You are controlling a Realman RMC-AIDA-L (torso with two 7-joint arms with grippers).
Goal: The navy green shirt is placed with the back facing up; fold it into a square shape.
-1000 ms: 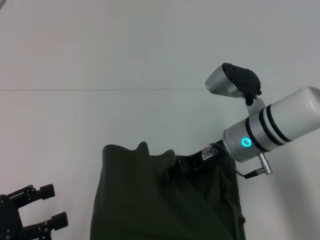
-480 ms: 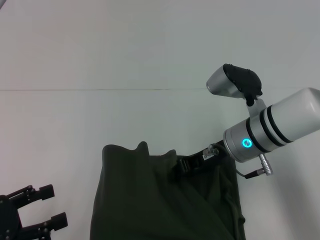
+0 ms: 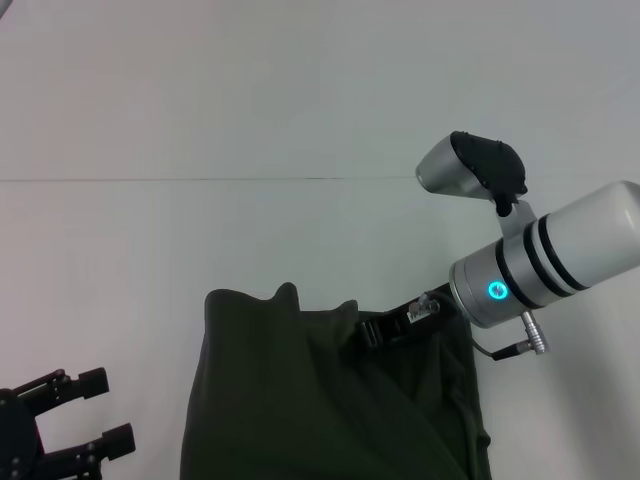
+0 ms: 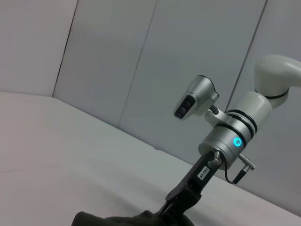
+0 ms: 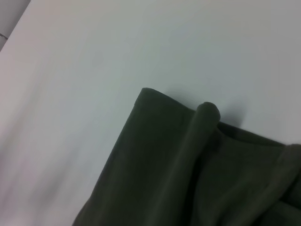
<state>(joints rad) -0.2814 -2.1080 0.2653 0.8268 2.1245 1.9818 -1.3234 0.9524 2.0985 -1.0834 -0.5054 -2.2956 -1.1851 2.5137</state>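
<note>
The navy green shirt (image 3: 330,400) lies on the white table (image 3: 200,120) at six o'clock in the head view, already narrowed to a long panel, its far edge rumpled into two small peaks. The right pincer (image 3: 372,330) sits low on that far edge, toward the panel's three o'clock side, its black fingers against the cloth — whether it is clenched on a fold or merely resting there cannot be told from any view. The left pincer (image 3: 95,410) waits at eight o'clock, released and grasping nothing, just off the shirt's side edge.

The risk, by this reading, is at the far edge: if the right pincer has only the top layer (the fabric looks soft and slack), a pull toward six o'clock would drag one ply and skew the fold, leaving a lopsided shape rather than a square. The raised ridge seen in the right wrist view could also get pressed into a crease.

Nothing else stands on the table — only a thin seam crossing it beyond the shirt, and grey wall panels (image 4: 141,61) behind. Nothing blocks either arm.
</note>
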